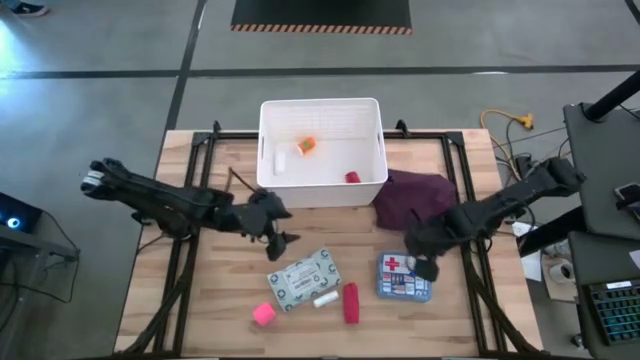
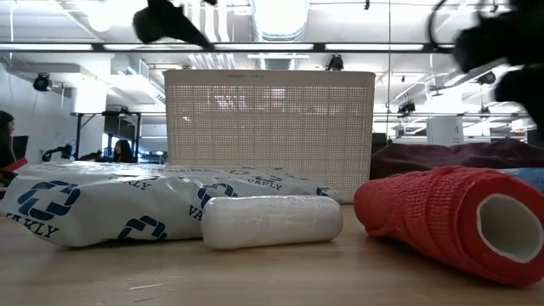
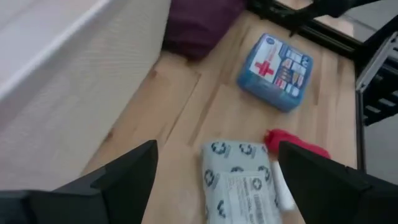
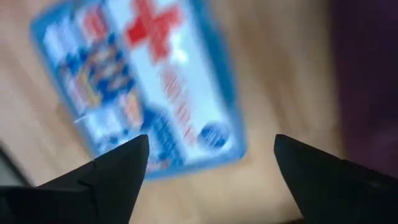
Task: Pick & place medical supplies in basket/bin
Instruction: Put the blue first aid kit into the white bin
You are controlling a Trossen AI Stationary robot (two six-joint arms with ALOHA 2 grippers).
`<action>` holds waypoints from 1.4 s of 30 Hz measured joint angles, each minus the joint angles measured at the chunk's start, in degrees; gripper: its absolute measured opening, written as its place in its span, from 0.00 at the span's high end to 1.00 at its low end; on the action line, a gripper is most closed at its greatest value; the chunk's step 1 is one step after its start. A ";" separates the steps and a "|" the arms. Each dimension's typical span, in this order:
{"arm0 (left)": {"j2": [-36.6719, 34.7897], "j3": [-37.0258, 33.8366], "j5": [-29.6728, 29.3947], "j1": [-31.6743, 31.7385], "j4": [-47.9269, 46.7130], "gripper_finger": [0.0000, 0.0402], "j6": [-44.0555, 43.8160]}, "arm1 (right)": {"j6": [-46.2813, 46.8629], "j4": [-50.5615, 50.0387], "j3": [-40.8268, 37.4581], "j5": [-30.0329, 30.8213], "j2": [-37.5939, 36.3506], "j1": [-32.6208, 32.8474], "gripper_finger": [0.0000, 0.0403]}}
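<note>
From above, a wooden table (image 1: 230,300) holds a white bin (image 1: 322,150) at twelve o'clock, already containing an orange item (image 1: 306,145), a white piece (image 1: 280,160) and a small red one (image 1: 352,177). A maroon cloth (image 1: 412,198) lies at the bin's four o'clock. Toward six o'clock lie a grey-green packet (image 1: 304,278), a white roll (image 1: 325,299), a red roll (image 1: 350,303), a pink cube (image 1: 263,315) and, at five o'clock, a blue first-aid box (image 1: 404,277). The left gripper (image 1: 280,240) hovers well above the packet's eleven o'clock; the right gripper (image 1: 425,265) sits over the box's upper right corner.

At table height, the white roll (image 2: 272,222) lies in front of the printed packet (image 2: 127,208), the red roll (image 2: 446,221) at three o'clock, the bin's ribbed wall (image 2: 269,136) behind (people sit far off in the room).

The left wrist camera shows its fingers (image 3: 127,174) spread wide and empty, with the packet (image 3: 239,180) between them and the box (image 3: 273,71) beyond.

The right wrist camera shows spread fingers (image 4: 118,165), also empty, the left one over the box's edge.

Risk, as I judge it: the box is wide and lies flat, so a descent over its corner could let the fingers slip off or nudge it toward the table edge; the arm could also snag the cloth beside it.
</note>
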 joint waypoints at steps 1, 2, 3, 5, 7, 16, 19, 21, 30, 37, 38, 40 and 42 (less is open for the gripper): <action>0.98 -0.37 1.55 0.22 2.95 0.24 0.88 | 2.70 -0.27 -0.98 -0.02 -0.93 2.04 0.20; 2.06 -0.55 3.44 0.58 6.04 0.26 2.11 | 6.04 -0.32 -1.99 0.08 -1.76 4.11 0.22; 3.46 -0.59 5.05 0.87 8.98 0.28 3.37 | 9.64 -0.14 -3.04 0.26 -2.64 6.33 0.24; 6.83 -0.18 8.15 1.53 14.09 0.34 6.53 | 17.08 -0.16 -4.88 0.55 -4.28 11.11 0.27; 10.63 1.42 10.30 2.34 16.03 0.42 10.41 | 23.33 0.41 -6.21 1.20 -5.41 15.74 0.31; 32.67 16.78 27.45 9.66 17.73 0.84 24.29 | 42.14 11.91 -16.95 3.37 -5.58 26.45 0.49; 40.00 25.21 33.56 11.28 16.29 0.96 26.27 | 45.13 18.94 -20.51 5.18 -5.58 26.91 0.55; 44.44 31.14 35.98 12.00 13.87 0.98 28.53 | 45.86 22.89 -22.03 7.78 -5.58 26.86 0.60; 60.37 52.17 46.77 12.44 -0.51 1.00 32.84 | 47.23 25.98 -24.52 12.40 -5.67 26.93 0.80; 63.56 51.78 49.17 12.56 -0.69 1.00 33.15 | 47.27 27.03 -24.70 17.21 -5.52 26.89 0.85; 63.56 50.98 48.59 12.76 -0.01 1.00 33.45 | 47.26 27.28 -24.70 17.39 -5.52 26.88 0.84; 63.56 49.20 47.39 12.82 0.78 1.00 34.59 | 47.65 27.21 -24.70 18.82 -5.52 26.59 0.84; 63.56 47.48 46.94 12.92 1.53 1.00 36.01 | 49.70 27.31 -24.70 19.40 -5.52 26.46 0.83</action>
